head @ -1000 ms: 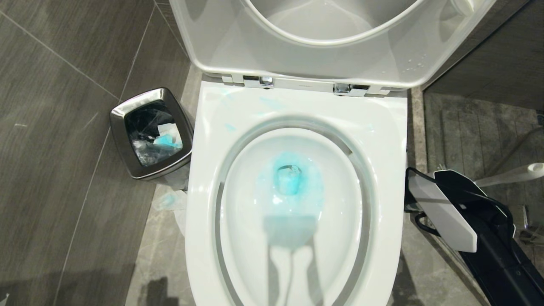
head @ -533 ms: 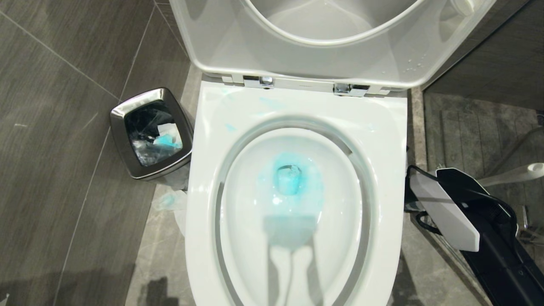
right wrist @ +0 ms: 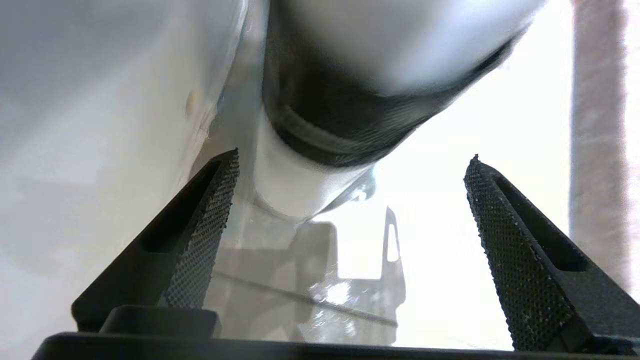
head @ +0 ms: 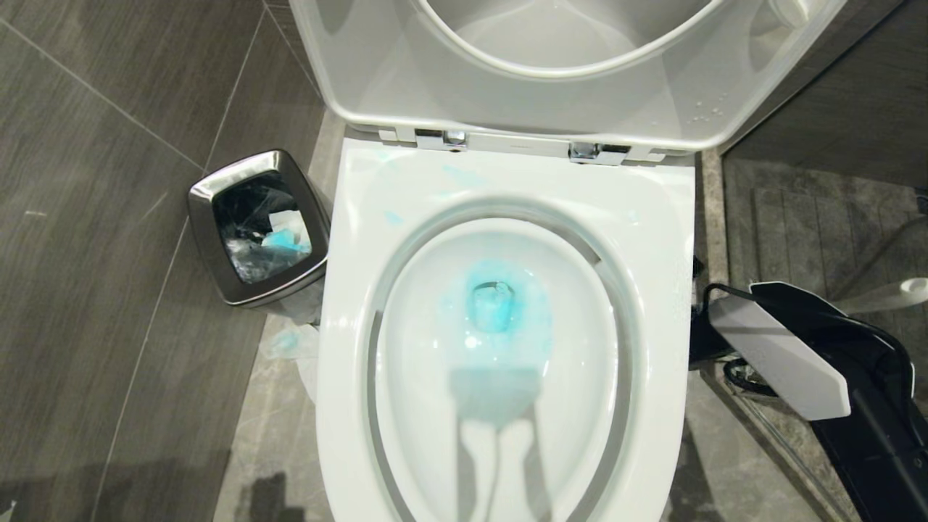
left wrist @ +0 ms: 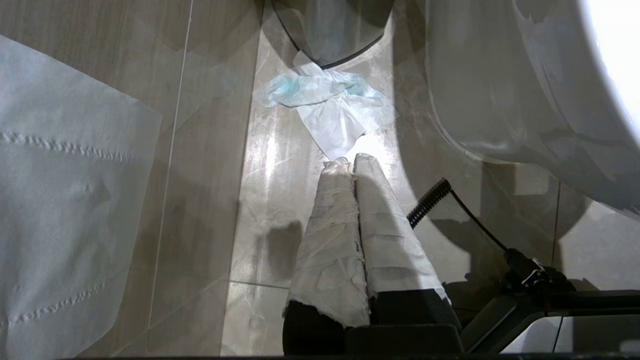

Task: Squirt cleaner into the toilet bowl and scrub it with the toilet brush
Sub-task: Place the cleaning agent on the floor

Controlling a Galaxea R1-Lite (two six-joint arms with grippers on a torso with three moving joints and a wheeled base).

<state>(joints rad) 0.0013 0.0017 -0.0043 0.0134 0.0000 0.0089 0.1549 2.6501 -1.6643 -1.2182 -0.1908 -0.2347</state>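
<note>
Head view: toilet bowl point(head: 656, 239) filling the centre of the frame, seat and lid point(head: 507, 109) tipped up at the top edge on chrome hinges point(head: 442, 136). Cleaner point(head: 493, 304) pooled bright aqua around the drain in the middle of the basin, with pale blue smears point(head: 464, 175) on the flat rim near the upper left of the porcelain. Steel waste bin point(head: 217, 239) standing at left centre, close beside the bowl, lined with a clear bag and holding blue-stained paper. Crumpled tissue point(head: 290, 344) lying on the floor tiles point(head: 109, 326) just below the bin.

Right hand point(right wrist: 350, 170) low beside the bowl's outer wall, at the right edge of the head view behind the black and white arm point(head: 783, 355); fingers point(right wrist: 200, 235) spread wide, pinching nothing, a blurred white and black object close in front of them. Toilet brush point(head: 888, 293) showing only as a pale handle at the far right, apart from the arm.

Left hand point(left wrist: 350, 162) pointing at the floor, cloth-wrapped fingers point(left wrist: 330, 230) pressed together, empty, near the tissue.
</note>
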